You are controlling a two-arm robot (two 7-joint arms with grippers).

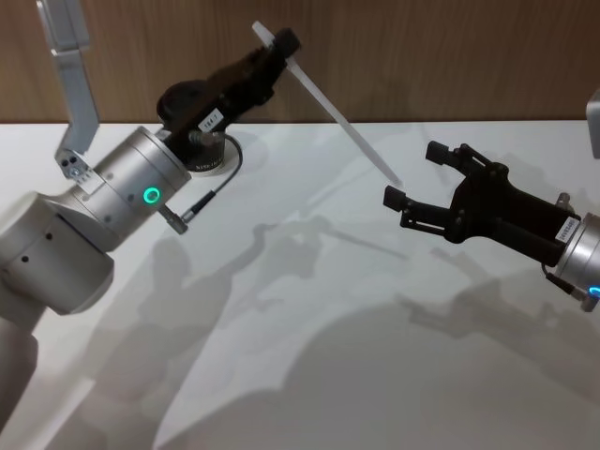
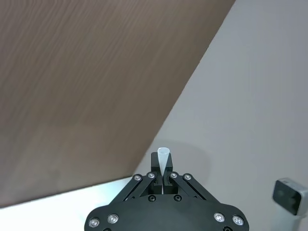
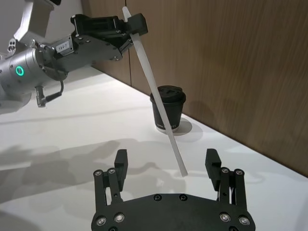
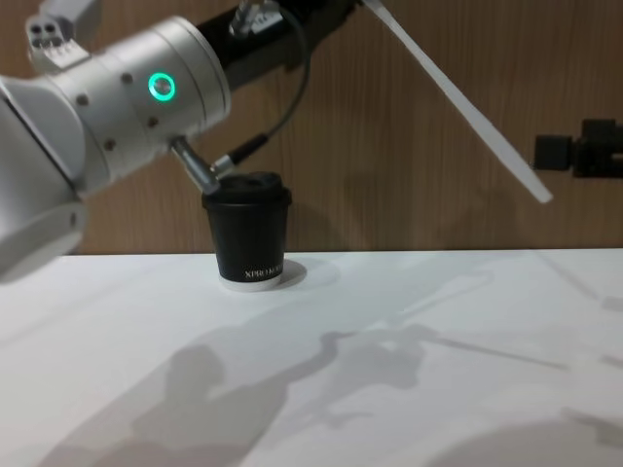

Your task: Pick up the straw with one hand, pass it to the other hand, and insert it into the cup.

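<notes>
Left gripper: I see it (image 1: 274, 45) raised over the far left part of the table (image 1: 300, 328), clamped on the straw close to the straw's upper end.
Straw: white and straight (image 1: 328, 103), clear of the table, slanting down from the left gripper toward the table's right side; its lower end hangs free in the air.
Right gripper: held above the right side of the table (image 3: 166, 159), fingers spread wide with nothing gripped.
Straw against right gripper: the lower tip sits in the gap between the two spread fingers, nearer one than the other; I see no contact with either.
Cup: black, lid on (image 4: 248, 233), upright near the table's far edge, left of centre, below the left gripper and apart from the straw.
</notes>
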